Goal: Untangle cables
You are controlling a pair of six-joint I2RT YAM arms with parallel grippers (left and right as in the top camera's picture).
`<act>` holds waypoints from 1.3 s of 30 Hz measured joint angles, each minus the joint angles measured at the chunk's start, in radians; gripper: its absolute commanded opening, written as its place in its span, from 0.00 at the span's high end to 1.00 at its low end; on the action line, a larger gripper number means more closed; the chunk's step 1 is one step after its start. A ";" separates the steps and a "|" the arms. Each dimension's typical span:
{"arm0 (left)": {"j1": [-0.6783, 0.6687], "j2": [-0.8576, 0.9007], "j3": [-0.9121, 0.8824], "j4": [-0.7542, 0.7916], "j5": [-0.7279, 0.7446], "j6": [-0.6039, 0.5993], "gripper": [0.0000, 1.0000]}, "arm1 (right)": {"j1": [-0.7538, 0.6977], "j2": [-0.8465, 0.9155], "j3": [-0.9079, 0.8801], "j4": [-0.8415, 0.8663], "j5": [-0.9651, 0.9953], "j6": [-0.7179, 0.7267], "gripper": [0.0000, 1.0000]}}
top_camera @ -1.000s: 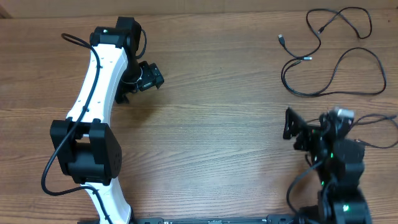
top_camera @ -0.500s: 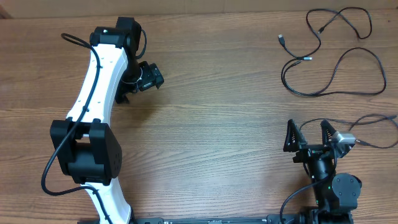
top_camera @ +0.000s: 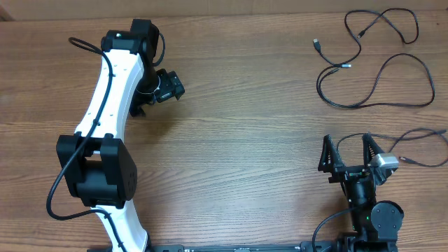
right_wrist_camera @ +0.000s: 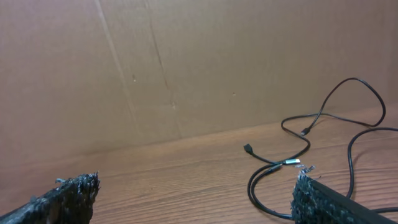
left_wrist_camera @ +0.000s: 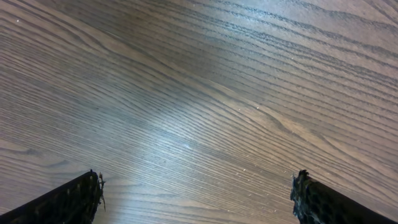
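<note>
Overhead, a wooden table (top_camera: 245, 140) is shown with two robot arms mounted at its near edge. The left arm (top_camera: 112, 77), white with black joints, is stretched toward the far left, and a thick black wire (top_camera: 49, 192) is looped beside its lower joint. The right arm (top_camera: 371, 210) is folded low at the near right.

The left gripper (left_wrist_camera: 196, 199) is seen from its wrist camera with both fingertips spread to the frame corners. Only wood grain is seen between them, and nothing is held. The right gripper (top_camera: 346, 152) is likewise spread wide and holds nothing.

The cables (top_camera: 375, 73) are laid as loose black loops at the far right of the table. They lie beyond the right gripper across a stretch of tabletop and well apart from the left gripper. Four plug ends are counted in the overhead view and three in the right wrist view. The number of separate cords cannot be settled where the strands cross.

One further thin black strand (top_camera: 423, 131) is seen just right of the right gripper, running off the frame edge. Its ownership cannot be told.

Behind the cables (right_wrist_camera: 308, 144), a brown cardboard panel (right_wrist_camera: 155, 74) is stood along the far edge.
</note>
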 measured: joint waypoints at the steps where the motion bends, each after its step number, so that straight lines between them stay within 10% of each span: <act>1: 0.000 0.000 0.000 0.000 0.000 0.000 0.01 | 0.000 0.000 0.000 0.000 0.000 -0.005 0.00; 39: 0.000 0.000 0.000 0.000 0.000 0.000 0.01 | 0.008 -0.002 0.000 -0.136 0.045 -0.244 0.00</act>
